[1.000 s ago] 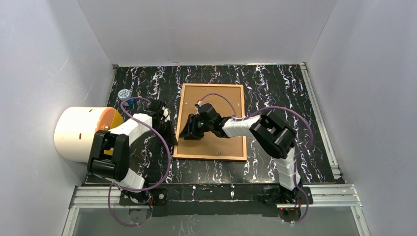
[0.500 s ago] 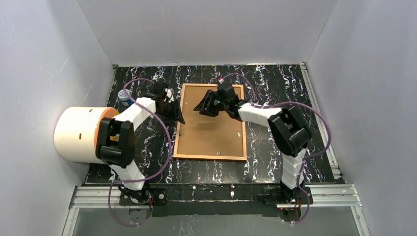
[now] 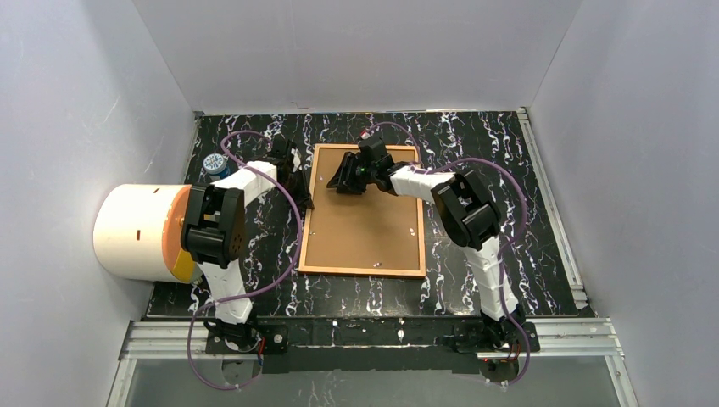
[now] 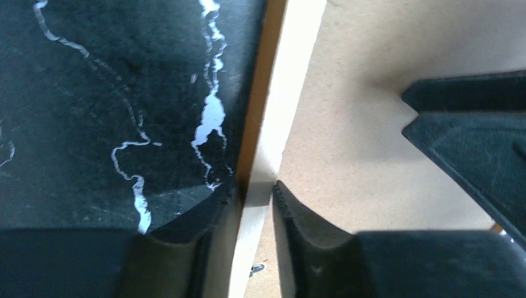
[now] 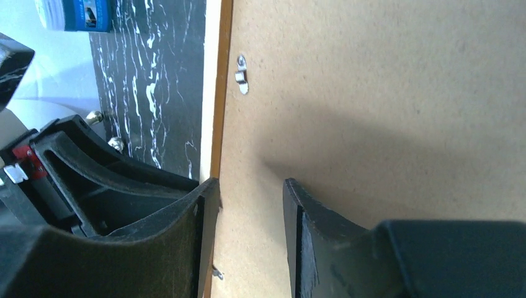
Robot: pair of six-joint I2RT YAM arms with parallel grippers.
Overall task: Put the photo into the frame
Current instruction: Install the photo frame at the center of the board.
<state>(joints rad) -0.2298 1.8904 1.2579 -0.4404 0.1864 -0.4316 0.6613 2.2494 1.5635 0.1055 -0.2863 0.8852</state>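
The frame (image 3: 363,271) lies face down in the middle of the table, and the plain brown backing board (image 3: 365,233) fills it. The photo is hidden. My left gripper (image 3: 301,185) is at the frame's left rail, about halfway along it. In the left wrist view it (image 4: 254,186) is shut across the pale and orange rail (image 4: 285,93), one finger on each side. My right gripper (image 3: 341,181) is over the board's far left part. In the right wrist view it (image 5: 251,183) is open, tips against the board (image 5: 372,93) beside the rail.
A white cylinder with an orange end (image 3: 136,231) lies at the left edge. A small blue-and-white can (image 3: 216,164) stands at the far left and also shows in the right wrist view (image 5: 74,13). A metal clip (image 5: 241,74) sits on the board's edge. White walls enclose the table.
Both grippers have moved away from the bases. The right one went from the board's middle left to its far left part. The left one slid along the left rail toward the far corner.
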